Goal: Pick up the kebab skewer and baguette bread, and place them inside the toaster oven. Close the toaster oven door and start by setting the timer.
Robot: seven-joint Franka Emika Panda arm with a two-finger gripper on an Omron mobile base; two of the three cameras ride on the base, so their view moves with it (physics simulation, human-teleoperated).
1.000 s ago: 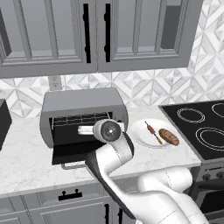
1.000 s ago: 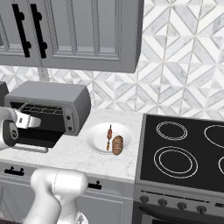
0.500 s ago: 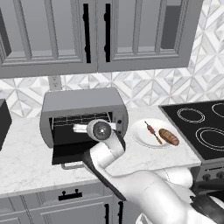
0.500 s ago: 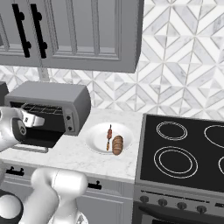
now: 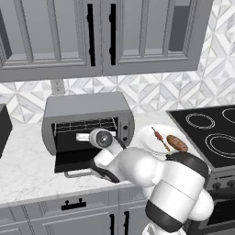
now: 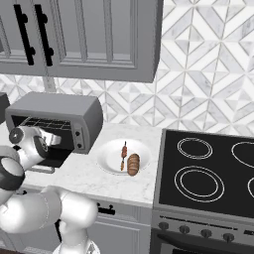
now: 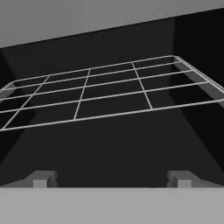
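The kebab skewer [image 6: 123, 156] and the baguette bread [image 6: 133, 164] lie side by side on the white plate [image 6: 106, 159], right of the toaster oven [image 6: 59, 110], both pointing from near to far. The gripper [image 7: 112, 180] is spread wide and empty, facing the wire rack [image 7: 109, 89] inside the oven. The arm could bump the open toaster oven door [image 5: 75, 159] when it pulls out.

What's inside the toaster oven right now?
Inside the toaster oven there is a bare wire rack and dark walls, no food on what shows. The open gripper points in. The arm hides part of the opening in both base views.
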